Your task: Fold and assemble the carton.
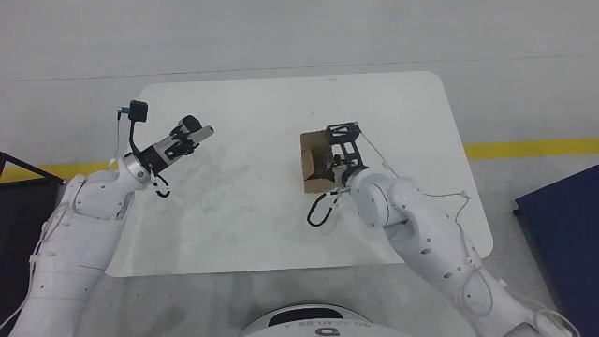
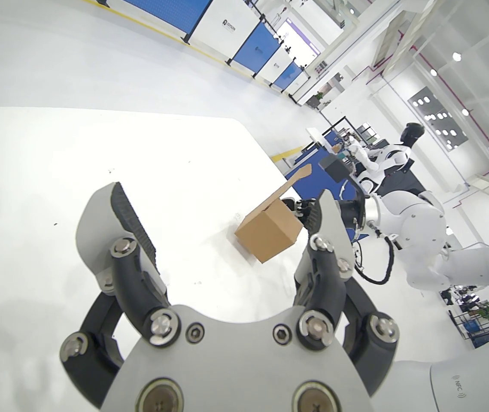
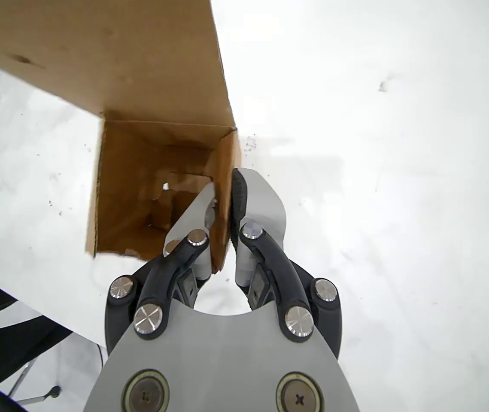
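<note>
Found the carton (image 1: 316,162) standing on the white table (image 1: 281,234), right of centre, squared up and open at the top. Noted one long top flap (image 3: 98,36) raised and unfolded. Could not make out the other top flaps. Observed folded bottom panels (image 3: 171,199) inside, with a small gap showing light between them.

Found the right gripper (image 3: 223,192) closed tight on one side wall of the carton near a corner, one finger inside the mouth and the other outside. Found the left gripper (image 2: 220,192) spread wide and holding nothing, hanging above the left part of the table, well apart from the carton and pointed towards it.

Judged the task part done: body erected, top not yet closed.

Risks recorded:
- Crushing or creasing of the thin wall under the pinch, if squeezed harder or pulled sideways.
- Tipping or sliding of the light carton on the smooth table, with only one wall held and nothing steadying the far side.
- Springing back of the raised flap, if pressed down without tucking.
- Fouling of the flap on the inner finger, if folded before release of the wall.
- Opening of the bottom under downward pressure.
</note>
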Controlling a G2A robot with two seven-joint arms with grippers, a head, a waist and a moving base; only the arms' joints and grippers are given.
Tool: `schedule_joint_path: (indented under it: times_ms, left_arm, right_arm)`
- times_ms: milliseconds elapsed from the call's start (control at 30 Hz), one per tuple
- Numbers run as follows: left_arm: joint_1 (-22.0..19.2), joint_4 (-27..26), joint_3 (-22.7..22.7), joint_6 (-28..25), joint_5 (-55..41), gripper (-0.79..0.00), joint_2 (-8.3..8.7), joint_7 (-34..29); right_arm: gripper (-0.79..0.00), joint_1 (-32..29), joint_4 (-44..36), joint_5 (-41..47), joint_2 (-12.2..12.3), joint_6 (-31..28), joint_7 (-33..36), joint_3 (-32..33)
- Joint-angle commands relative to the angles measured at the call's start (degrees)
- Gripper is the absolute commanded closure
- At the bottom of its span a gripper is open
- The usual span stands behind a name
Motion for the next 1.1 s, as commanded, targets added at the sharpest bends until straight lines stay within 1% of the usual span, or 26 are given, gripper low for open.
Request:
schedule_joint_path:
  times_ms: [0,33,67,133,200,267,367,433,533,633,700,767,833,967,1067]
  left_arm:
    - [-0.1,-0.8,0.1,0.5,3.1,-0.785,0.08,-0.6]
    - [-0.1,-1.3,0.2,0.7,4.2,-0.785,0.12,-1.0]
    - [-0.2,-1.8,0.3,0.9,5.4,-0.785,0.17,-1.8]
    - [-0.5,-3.0,0.6,1.8,8.7,-0.785,0.34,-3.6]
    - [-0.6,-4.5,1.1,2.9,11.5,-0.785,0.46,-5.6]
    - [-0.7,-6.3,1.8,4.4,14.4,-0.785,0.57,-7.9]
    - [-1.2,-8.3,3.1,7.3,17.6,-0.785,0.69,-11.7]
    - [-1.8,-8.7,3.7,9.3,18.8,-0.785,0.7,-13.4]
    - [-2.9,-8.4,4.6,11.5,17.1,-0.785,0.58,-14.9]
    - [-4.8,-7.0,6.2,15.2,9.6,-0.785,0.04,-16.3]
    - [-6.8,-6.8,9.1,18.6,5.6,-0.785,-0.48,-20.1]
    - [-9.7,-6.9,12.5,22.2,6.0,-0.785,-1.06,-23.0]
    - [-12.5,-7.5,16.2,25.3,7.9,-0.785,-1.8,-24.2]
    - [-17.0,-8.5,23.3,31.1,13.8,-0.785,-3.37,-23.9]
    - [-19.3,-9.0,27.8,34.4,17.9,-0.785,-4.49,-23.8]
  right_arm:
    - [-0.363,-1.3,-0.1,1.1,0.1,-1.4,-2.0,1.2]
    - [-0.419,-1.9,-0.3,1.4,0.2,-1.8,-2.5,1.5]
    - [-0.428,-2.3,-0.6,0.7,0.2,-1.7,-3.0,1.8]
    - [-0.406,-3.3,-2.2,0.4,0.3,-2.6,-4.2,1.9]
    - [-0.382,-4.5,-3.4,3.2,0.2,-5.2,-6.9,2.3]
    - [-0.357,-5.5,-3.1,8.8,0.1,-10.6,-10.4,3.3]
    - [-0.311,-7.0,-0.4,17.2,0.3,-21.6,-16.0,5.8]
    - [-0.305,-8.1,1.0,19.3,0.6,-26.4,-19.0,7.6]
    - [-0.314,-10.5,0.5,18.6,1.0,-28.3,-23.0,10.1]
    - [-0.332,-12.9,-1.1,16.1,1.4,-29.6,-26.4,12.1]
    - [-0.366,-14.1,-1.4,14.2,1.6,-30.3,-28.7,13.2]
    - [-0.416,-14.9,-1.5,12.8,1.8,-30.8,-30.4,14.0]
    - [-0.431,-15.4,-1.3,11.7,1.8,-30.9,-31.4,14.4]
    - [-0.413,-14.3,0.9,10.5,1.7,-30.3,-30.7,13.8]
    - [-0.391,-13.2,3.2,11.1,1.5,-32.9,-31.8,12.9]
